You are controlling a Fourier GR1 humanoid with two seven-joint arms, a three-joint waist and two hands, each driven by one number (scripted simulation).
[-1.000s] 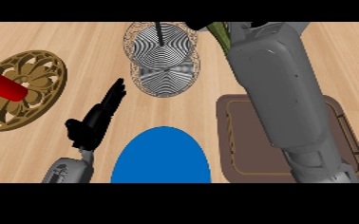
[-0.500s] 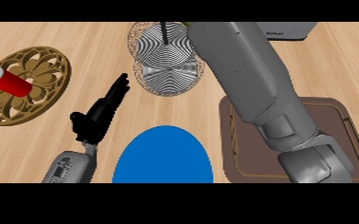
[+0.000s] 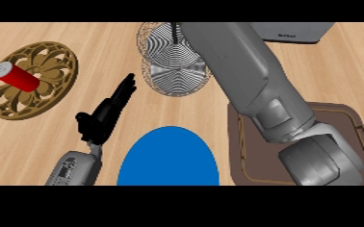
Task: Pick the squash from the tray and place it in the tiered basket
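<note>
Movement noted in the right forearm (image 3: 249,81). Over the last second it has swung from above the tray (image 3: 343,120) towards the middle of the view. It now lies across the right side of the tiered basket (image 3: 167,72) and runs out past the top edge.

Right hand: not in view. Whether its fingers are spread or closed, and whether it carries anything, cannot be told.

Left hand (image 3: 107,113): unchanged, resting low in the view with fingers straight and relaxed, holding nothing. The basket stands just ahead of its fingertips and to their right. The tray lies well off to its right, beyond the blue plate (image 3: 167,161).

Squash: not visible. None shows on the exposed part of the tray, nor in the exposed part of the basket. A second ago an olive sliver showed at the top edge beside the forearm, and it is gone now.

Assessment: the pick appears done and the carry has arrived at the basket. Release cannot be confirmed. The forearm hides the basket's far side, so the squash's place remains unverified.
</note>
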